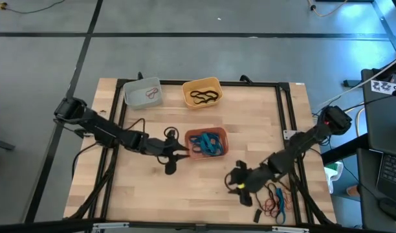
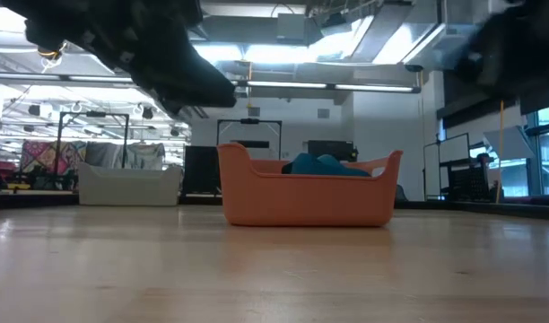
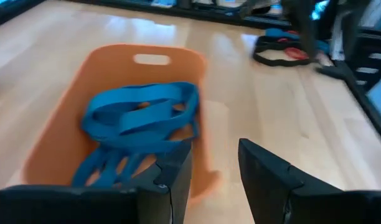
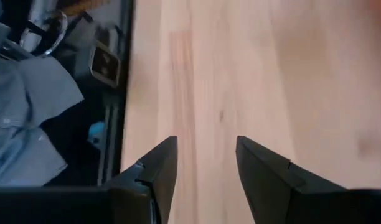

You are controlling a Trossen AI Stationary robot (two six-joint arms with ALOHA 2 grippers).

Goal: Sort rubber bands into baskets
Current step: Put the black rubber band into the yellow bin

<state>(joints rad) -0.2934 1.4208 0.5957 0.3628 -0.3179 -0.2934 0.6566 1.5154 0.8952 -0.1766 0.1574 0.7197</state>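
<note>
Lying lengthwise in salmon basket (image 1: pixel 205 153): blue bands (image 1: pixel 206 143)

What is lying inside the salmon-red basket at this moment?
The salmon-red basket holds a heap of blue rubber bands. No other colour shows, but the heap covers most of the floor, so anything underneath stays hidden.

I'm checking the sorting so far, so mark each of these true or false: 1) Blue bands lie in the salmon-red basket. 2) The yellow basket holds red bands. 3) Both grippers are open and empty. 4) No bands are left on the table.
1) True: blue rubber bands lie in the salmon-red basket.
2) False: the yellow basket holds black bands.
3) True: the left gripper and the right gripper are open, holding nothing.
4) False: a loose pile of bands lies near the right gripper.
</note>
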